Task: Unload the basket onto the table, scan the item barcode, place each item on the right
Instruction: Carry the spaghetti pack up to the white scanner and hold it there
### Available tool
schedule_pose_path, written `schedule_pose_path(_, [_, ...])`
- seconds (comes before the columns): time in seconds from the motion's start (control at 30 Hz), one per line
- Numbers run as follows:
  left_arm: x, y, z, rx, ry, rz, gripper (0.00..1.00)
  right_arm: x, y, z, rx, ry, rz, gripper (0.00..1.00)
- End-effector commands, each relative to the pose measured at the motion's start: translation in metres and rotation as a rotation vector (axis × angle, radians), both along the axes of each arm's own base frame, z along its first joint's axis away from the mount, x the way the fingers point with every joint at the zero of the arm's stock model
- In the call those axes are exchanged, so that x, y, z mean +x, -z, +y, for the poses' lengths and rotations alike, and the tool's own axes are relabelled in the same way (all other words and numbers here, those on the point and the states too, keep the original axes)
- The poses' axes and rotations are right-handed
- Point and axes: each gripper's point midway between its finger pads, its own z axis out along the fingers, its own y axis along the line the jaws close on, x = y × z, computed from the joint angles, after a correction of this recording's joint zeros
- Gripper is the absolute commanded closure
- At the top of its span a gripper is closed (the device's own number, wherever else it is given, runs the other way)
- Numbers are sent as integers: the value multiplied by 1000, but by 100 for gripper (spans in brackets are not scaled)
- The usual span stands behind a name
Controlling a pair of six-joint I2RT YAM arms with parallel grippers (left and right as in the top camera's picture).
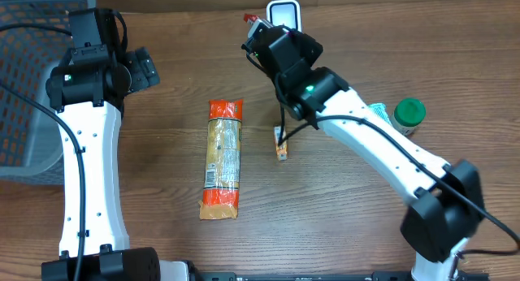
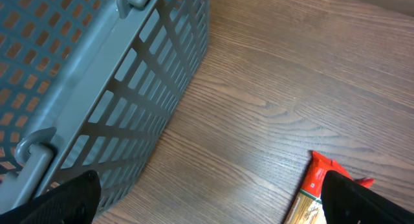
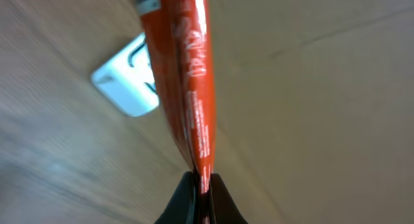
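Red, glossy film forms the packet (image 3: 187,75) that my right gripper (image 3: 200,185) pinches by its lower seam, dark fingers pressed fully together on the thin edge. The packet rises from the fingers as a narrow, edge-on strip with small white print, a little blurred. Just beyond it, at the far edge of the table (image 1: 162,232), sits the scanner (image 3: 126,88), a smooth white plastic block with rounded corners.

I judge the packet is showing the scanner its thin side. To scan well I should turn my wrist until a flat printed face meets the window, then hold steady and keep the film flat against glare. I cannot tell which face bears the barcode.

Further out, on brown wood grain, a long clear packet with orange ends (image 1: 223,159) lies flat in the middle. A small orange item (image 1: 281,147) lies just right of it, and a green-lidded jar (image 1: 409,114) stands far right. My left gripper (image 2: 213,201) is spread wide and empty beside a grey plastic lattice basket (image 2: 97,68) at the left.
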Motion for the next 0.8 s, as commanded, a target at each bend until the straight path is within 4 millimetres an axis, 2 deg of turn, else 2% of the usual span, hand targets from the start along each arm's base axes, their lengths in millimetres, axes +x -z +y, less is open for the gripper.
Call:
schedule_pose_path(0.0, [-1,-13,2,20,-1,-28,0,27,9,-27,-126,120,-67,97])
schedule_pose_path(0.17, [-1,-13,2,20,-1,-28,0,56,42,-44,-124,186,-80,97])
schedule_pose_path(0.3, [-1,-13,2,20,-1,-28,0,75,53,-54,-128,224,-121,97])
schedule_pose_path(0.77, [-1,-13,2,19,-1,-28,0,109,87,-34,-193,159,-235,97])
